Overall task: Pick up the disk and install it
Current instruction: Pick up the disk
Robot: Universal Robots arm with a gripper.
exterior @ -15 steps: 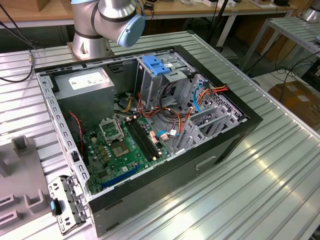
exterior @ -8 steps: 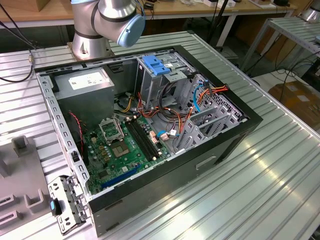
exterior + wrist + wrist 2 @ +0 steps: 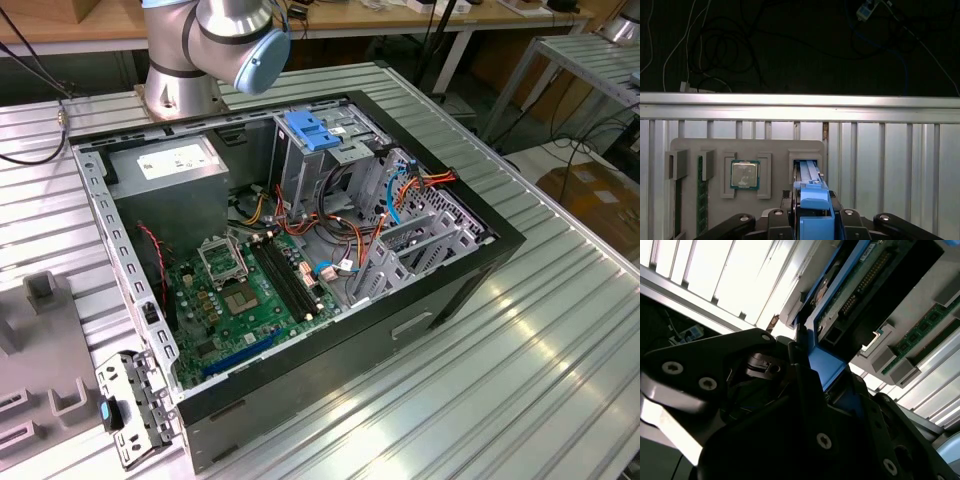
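Setting: a ribbed aluminium table, workshop benches and cables behind it.
Disk: the disk stood on edge in a slot of the grey tray, blue end tab facing the arm. In the second wrist view its green board and connector were showing.
Gripper: the gripper was pinched on that blue tab, one finger on each side. Couldn't tell if the disk had lifted off the slot floor.
Neighbours: a processor chip lay in its own pocket just beside the disk's slot, not touching.
Further out: in the exterior view the tray lay at about 8 o'clock from the open computer case. The arm base was at 11 o'clock. A light-blue bracket sat on the drive cage at 12 o'clock inside the case.
Tip: my take is the grip needs to stay square on the tab, with the pull straight along the slot. Tilt it and the plastic carrier would probably bind or slip, and a sideways swing could knock the chip.
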